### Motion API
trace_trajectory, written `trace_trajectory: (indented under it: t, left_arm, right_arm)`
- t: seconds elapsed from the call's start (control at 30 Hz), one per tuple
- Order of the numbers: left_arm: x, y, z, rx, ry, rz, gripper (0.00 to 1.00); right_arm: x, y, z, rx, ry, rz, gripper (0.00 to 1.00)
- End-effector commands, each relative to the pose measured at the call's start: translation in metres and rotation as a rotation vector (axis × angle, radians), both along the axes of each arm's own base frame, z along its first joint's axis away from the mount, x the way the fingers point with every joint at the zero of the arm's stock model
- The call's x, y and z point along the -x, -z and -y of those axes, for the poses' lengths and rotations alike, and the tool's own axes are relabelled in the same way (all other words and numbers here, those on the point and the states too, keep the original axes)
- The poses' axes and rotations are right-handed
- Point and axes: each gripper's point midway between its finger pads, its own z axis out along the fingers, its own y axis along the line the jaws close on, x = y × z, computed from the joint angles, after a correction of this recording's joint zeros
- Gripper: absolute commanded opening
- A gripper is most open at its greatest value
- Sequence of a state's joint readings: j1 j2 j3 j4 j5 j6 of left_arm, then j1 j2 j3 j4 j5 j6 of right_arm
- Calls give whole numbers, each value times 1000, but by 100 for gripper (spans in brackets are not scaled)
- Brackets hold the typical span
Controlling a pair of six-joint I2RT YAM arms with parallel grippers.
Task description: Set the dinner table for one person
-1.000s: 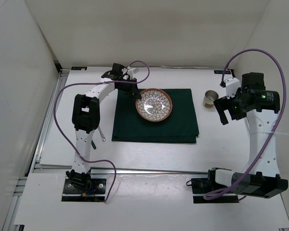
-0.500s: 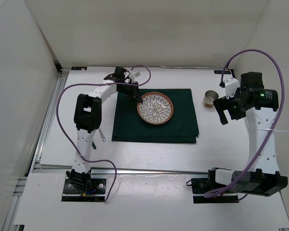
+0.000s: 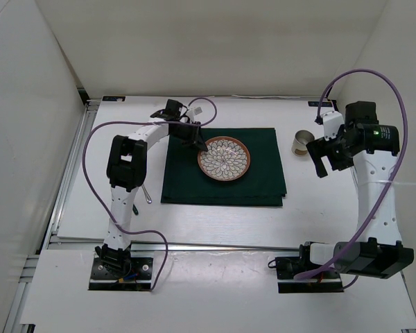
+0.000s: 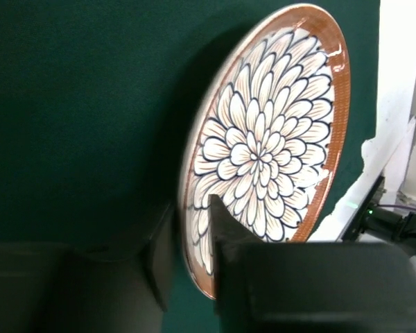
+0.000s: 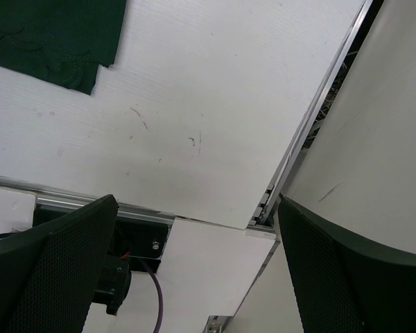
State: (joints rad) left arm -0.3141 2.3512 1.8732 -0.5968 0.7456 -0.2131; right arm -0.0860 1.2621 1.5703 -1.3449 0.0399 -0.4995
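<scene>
A round plate (image 3: 224, 158) with a brown rim and a white petal pattern lies on the dark green cloth (image 3: 263, 184) on the white dinner table (image 3: 215, 222). My left gripper (image 3: 202, 146) is at the plate's far-left rim. In the left wrist view its jaws straddle the plate (image 4: 263, 139) rim: one finger is over the patterned face, the other stands off below with a dark gap, so the left gripper (image 4: 187, 215) is open. My right gripper (image 3: 322, 163) hangs wide open above the table's right side, with nothing between its fingers (image 5: 69, 250).
A small metal cup (image 3: 303, 143) stands right of the cloth, close to the right gripper. A metal utensil (image 3: 145, 193) lies on the table left of the cloth, beside the left arm. The cloth corner (image 5: 55, 35) and the table's aluminium edge rail (image 5: 312, 125) show in the right wrist view.
The plate has shifted slightly toward the cloth's middle and settled flat. The left jaws have widened off its rim. The right arm has barely moved.
</scene>
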Motion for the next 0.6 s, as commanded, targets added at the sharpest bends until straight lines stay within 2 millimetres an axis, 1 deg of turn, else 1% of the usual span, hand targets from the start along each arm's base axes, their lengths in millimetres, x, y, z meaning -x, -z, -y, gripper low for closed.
trace_trajectory:
  t: [0.0,0.07,0.1,0.13,0.17,0.2,0.23,0.27,0.3,0.33,0.37,0.4,0.43,0.47,0.5,0.53,0.57]
  left_arm:
    - [-1,-48,13,74,28,80,40]
    - [-3,-46,11,59,17,85,65]
    - [-3,-52,11,63,17,97,73]
    - [-3,-59,11,67,18,110,93]
    - [-7,-63,6,61,2,123,100]
    - [-9,-82,6,71,11,173,100]
    - [-15,-91,-4,50,-5,214,100]
    - [-15,-100,-8,32,-2,250,100]
    - [-12,-124,-21,5,-12,291,100]
    - [-13,-132,-34,-37,-24,319,100]
    - [-21,-140,-50,-141,-28,405,100]
    - [-24,-145,-71,-206,-42,424,100]
    - [-12,-145,-90,-280,-43,392,100]
    - [-13,-144,-114,-376,-43,419,100]
    - [-8,-140,-132,-427,-43,407,100]
    - [-5,-139,-159,-484,-71,400,100]
    - [10,-140,-179,-545,-64,419,100]
  right_arm:
    - [-3,-9,-3,-25,8,26,100]
    - [-5,-7,-4,-30,-4,15,100]
    - [-5,-7,-4,-30,-4,14,100]
    - [-7,-4,-6,-39,-18,5,100]
    - [-8,-7,-9,-51,-36,16,100]
    - [-13,-6,-12,-64,-54,19,100]
    - [-20,-4,-13,-67,-74,28,100]
    - [-23,3,-15,-56,-110,21,100]
    - [-40,6,-13,-43,-126,55,100]
    - [-49,15,-12,-24,-147,50,100]
    - [-56,26,-9,2,-176,44,100]
    - [-67,31,-8,12,-188,64,100]
    - [-88,35,-4,37,-198,109,99]
    - [-97,41,-3,47,-212,117,97]
    - [-105,48,-2,53,-223,116,94]
    - [-120,57,0,56,-231,106,90]
    - [-131,59,-1,55,-243,121,88]
